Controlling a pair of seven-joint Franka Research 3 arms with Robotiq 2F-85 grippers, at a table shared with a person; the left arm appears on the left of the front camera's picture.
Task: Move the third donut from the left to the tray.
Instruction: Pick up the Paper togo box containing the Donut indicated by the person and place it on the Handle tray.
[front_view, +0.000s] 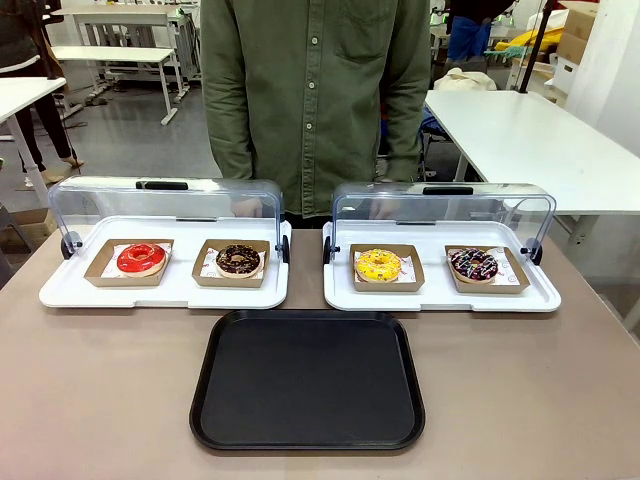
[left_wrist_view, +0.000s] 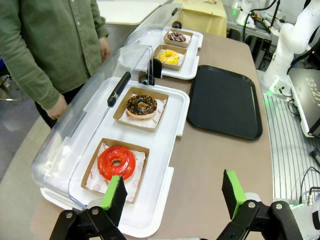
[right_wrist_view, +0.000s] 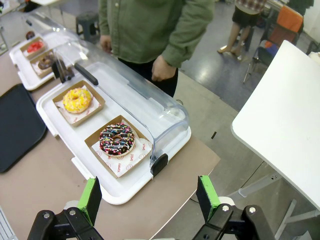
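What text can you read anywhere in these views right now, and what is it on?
"23:2": pale digits on the dark panel at the right edge of the left wrist view; whatever follows is unclear.
Red print on the paper liners under the donuts: too small to read.
No text is visible on the black tray.

I'm looking across a grey-brown matte tabletop (front_view: 100, 400) that carries three things. Toward the far edge two white plastic serving trays with clear lids swung back sit side by side, a narrow gap between them: the left white tray (front_view: 60, 292) and the right white tray (front_view: 545, 298). On my side of them, centred on that gap and just beside their front edges, lies a large flat black rectangular tray (front_view: 305, 380) with rounded corners and a low raised rim.
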